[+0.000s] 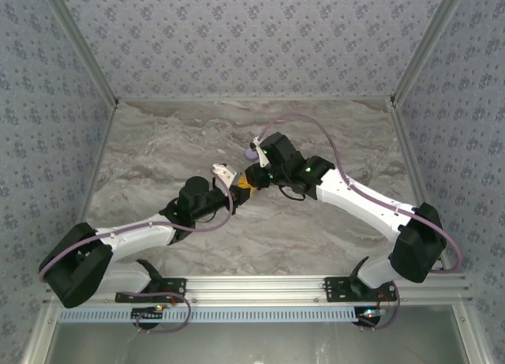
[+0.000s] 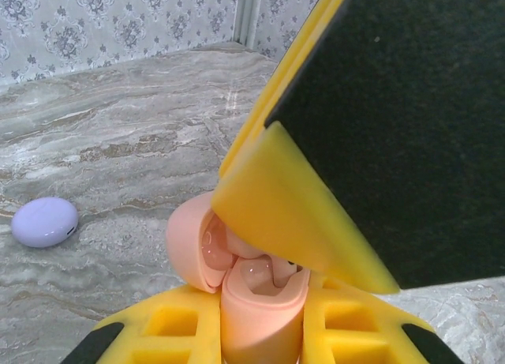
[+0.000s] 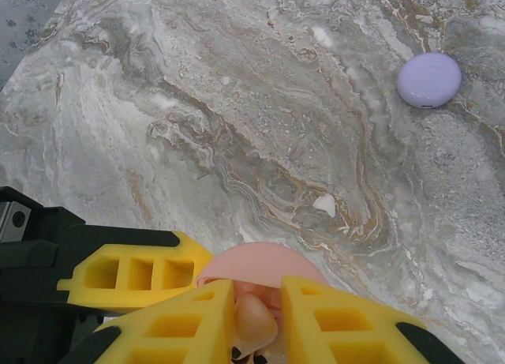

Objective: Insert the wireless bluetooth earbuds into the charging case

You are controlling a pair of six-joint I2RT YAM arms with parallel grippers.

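My left gripper (image 2: 262, 305) is shut on an open pale pink charging case (image 2: 256, 317), its lid (image 2: 192, 244) swung to the left. My right gripper (image 3: 256, 309) is opening around a pinkish earbud (image 3: 254, 323), held right over the case's lid (image 3: 260, 263). One of its yellow fingers (image 2: 293, 210) covers most of the case's mouth in the left wrist view. Glossy pink hollows (image 2: 260, 274) show inside the case. In the top view both grippers (image 1: 235, 192) (image 1: 252, 178) meet at mid-table. A shut lilac case (image 1: 251, 152) lies just beyond them.
The lilac case (image 2: 45, 221) (image 3: 428, 80) lies alone on the marble tabletop (image 1: 173, 143). Patterned walls (image 1: 252, 40) close in the back and both sides. A metal rail (image 1: 260, 287) runs along the near edge.
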